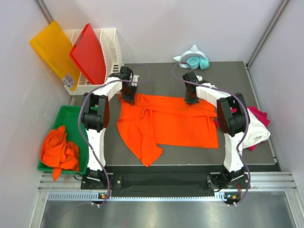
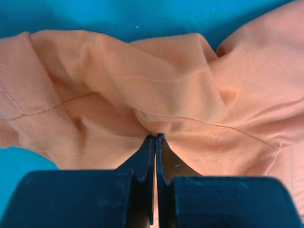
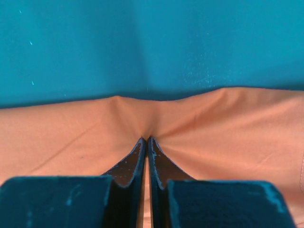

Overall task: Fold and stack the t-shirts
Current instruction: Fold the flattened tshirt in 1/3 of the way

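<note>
A bright orange t-shirt [image 1: 166, 126] lies spread on the dark mat, its left part hanging in a rumpled flap toward the front. My left gripper [image 1: 128, 99] is down at the shirt's far left corner. In the left wrist view it [image 2: 156, 137] is shut, pinching bunched orange cloth [image 2: 118, 85]. My right gripper [image 1: 191, 99] is at the shirt's far edge, right of middle. The right wrist view shows it [image 3: 146, 139] shut on a small pucker of the cloth [image 3: 228, 128] just inside the hem.
A green bin [image 1: 66, 114] at the left holds crumpled orange shirts [image 1: 59, 148]. A white shirt [image 1: 256, 132] and a magenta one [image 1: 260, 114] lie at the right edge. A white basket [image 1: 111, 45] with a red board [image 1: 89, 52], a yellow board [image 1: 53, 50] and a teal object [image 1: 194, 61] stand at the back.
</note>
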You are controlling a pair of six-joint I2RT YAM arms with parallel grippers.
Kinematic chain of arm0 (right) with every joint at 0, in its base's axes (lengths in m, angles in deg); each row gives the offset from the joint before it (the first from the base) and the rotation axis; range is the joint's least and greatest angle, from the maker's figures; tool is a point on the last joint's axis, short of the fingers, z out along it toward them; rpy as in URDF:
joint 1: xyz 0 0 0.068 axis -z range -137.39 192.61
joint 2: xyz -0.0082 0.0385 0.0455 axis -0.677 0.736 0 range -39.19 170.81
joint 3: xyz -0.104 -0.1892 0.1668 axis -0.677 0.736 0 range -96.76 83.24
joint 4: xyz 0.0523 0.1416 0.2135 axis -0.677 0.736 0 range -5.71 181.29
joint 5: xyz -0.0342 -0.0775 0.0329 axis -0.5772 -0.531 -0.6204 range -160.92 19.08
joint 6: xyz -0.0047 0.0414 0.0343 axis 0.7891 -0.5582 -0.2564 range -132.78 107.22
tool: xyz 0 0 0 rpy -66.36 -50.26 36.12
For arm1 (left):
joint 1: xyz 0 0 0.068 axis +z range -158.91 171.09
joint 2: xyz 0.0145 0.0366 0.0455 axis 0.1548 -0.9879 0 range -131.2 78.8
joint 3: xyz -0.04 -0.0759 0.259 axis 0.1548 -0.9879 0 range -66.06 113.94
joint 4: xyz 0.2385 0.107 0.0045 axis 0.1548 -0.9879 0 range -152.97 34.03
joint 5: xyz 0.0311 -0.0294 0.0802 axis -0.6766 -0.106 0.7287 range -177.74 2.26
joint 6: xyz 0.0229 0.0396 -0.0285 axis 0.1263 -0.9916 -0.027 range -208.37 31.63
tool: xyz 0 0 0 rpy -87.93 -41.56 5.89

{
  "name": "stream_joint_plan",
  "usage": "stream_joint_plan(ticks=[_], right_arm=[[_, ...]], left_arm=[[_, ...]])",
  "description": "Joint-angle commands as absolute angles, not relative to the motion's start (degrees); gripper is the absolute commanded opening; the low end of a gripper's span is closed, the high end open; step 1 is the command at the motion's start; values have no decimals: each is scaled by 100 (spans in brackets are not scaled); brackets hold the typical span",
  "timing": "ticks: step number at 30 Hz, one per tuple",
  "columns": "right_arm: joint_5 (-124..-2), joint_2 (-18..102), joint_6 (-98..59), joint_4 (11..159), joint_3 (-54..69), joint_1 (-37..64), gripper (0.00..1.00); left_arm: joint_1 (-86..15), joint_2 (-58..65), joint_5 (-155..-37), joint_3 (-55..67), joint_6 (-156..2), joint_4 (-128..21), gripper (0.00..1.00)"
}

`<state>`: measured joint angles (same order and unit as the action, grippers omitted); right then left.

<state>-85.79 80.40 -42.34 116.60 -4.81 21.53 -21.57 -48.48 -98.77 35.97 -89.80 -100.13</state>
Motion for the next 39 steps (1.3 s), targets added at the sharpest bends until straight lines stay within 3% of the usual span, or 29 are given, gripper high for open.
stream_joint_plan(ticks=[1,8,21,39], right_arm=[[-8489,8368,-4248,11918,-491,2204,0],[-8542,8465,-4310,12014,-649,2283,0],[-8402,9545,-4275,12919,-2827,2494,0],[-8138,10662,-4055,13465,-4683,2960,0]], left_arm=[[-2174,-5259,-9960,3835,-8978,-10316,0],[-2165,-5416,-9837,3992,-9022,-10290,0],[-2121,-6323,-9960,5601,-8907,-10704,0],[-2042,-7377,-9644,7131,-9030,-10712,0]])
